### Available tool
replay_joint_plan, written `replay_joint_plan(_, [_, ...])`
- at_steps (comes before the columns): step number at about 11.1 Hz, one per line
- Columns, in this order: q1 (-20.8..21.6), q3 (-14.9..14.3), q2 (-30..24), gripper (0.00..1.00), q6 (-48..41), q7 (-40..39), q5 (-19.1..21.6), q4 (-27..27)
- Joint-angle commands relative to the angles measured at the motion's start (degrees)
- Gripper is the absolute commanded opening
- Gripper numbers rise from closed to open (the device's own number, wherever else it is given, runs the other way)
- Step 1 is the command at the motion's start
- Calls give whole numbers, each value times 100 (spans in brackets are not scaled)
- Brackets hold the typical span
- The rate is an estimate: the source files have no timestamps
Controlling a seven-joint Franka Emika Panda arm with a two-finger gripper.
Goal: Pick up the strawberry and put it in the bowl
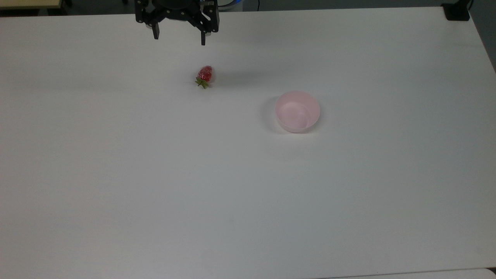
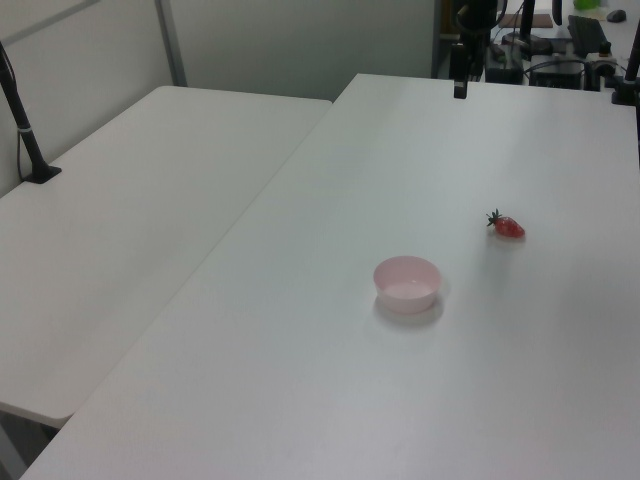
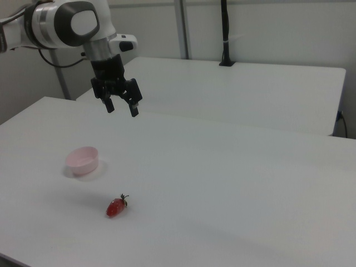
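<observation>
The strawberry [image 1: 205, 75] lies on its side on the white table [image 1: 155, 174], red with a green leafy top; it also shows as the strawberry [image 2: 507, 227] and the strawberry [image 3: 116, 207]. The pale pink bowl [image 1: 297, 111] stands upright and holds nothing, to the top view's right of the fruit; the bowl [image 2: 407, 283] and the bowl [image 3: 83, 159] look the same. My gripper [image 1: 179, 38] hangs open at the table's far edge, well above and apart from the strawberry, with nothing between its fingers. The gripper [image 3: 122, 108] is high over the table in the right view.
A second white table [image 2: 130, 230] adjoins on the left view's left, carrying a black post [image 2: 24, 125]. A black mount [image 1: 456, 11] sits at the top view's far right corner. Monitors and cables [image 2: 560, 40] crowd the far end behind the arm.
</observation>
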Motion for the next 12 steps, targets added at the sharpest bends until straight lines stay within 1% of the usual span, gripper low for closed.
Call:
replay_joint_plan(1, [0, -34, -23, 100, -186, -108, 42, 104])
replay_joint_plan(12, [-52, -43, -40, 100, -256, -152, 24, 122])
